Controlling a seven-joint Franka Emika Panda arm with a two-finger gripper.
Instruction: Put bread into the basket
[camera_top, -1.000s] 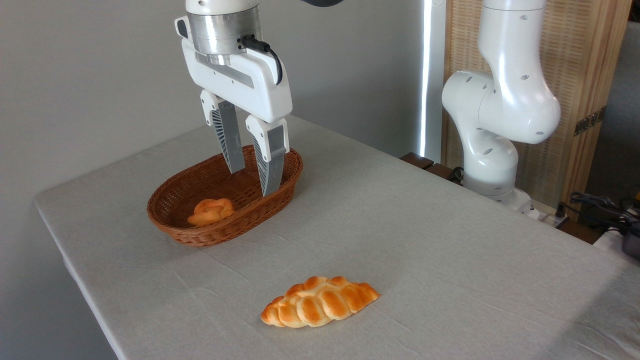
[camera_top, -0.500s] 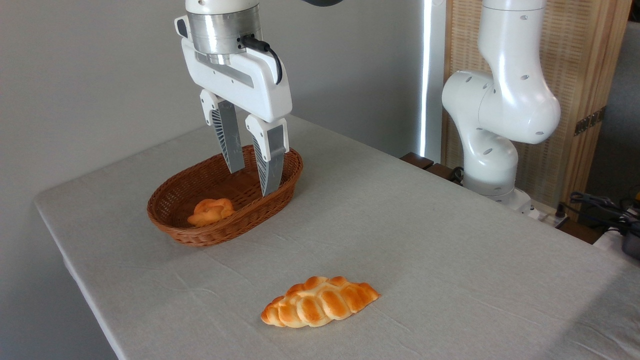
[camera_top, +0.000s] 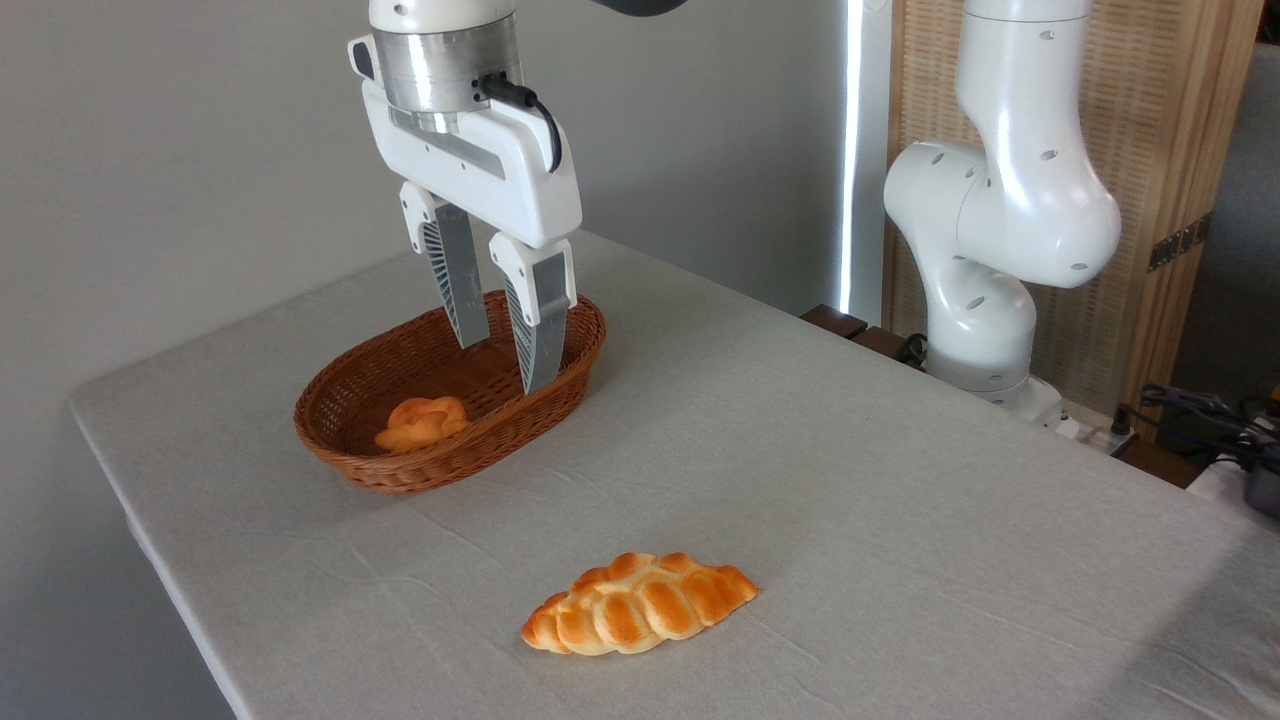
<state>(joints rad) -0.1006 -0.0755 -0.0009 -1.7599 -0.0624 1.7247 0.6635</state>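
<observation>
nearest the camera, the bread (camera_top: 640, 603) lies flat on the grey table (camera_top: 900, 480), a long braided loaf, glossy golden-brown lumps, pale along the bottom edge, ends tapering. it sits well apart from the basket (camera_top: 340, 440). further back, that reddish-brown oval wicker basket holds a small orange knot bun (camera_top: 422, 422) near its front end. above the basket's far end hangs the gripper (camera_top: 505, 365), fingers (camera_top: 535, 320) parted all the way, nothing between them. behind, the white arm base (camera_top: 985, 280).
</observation>
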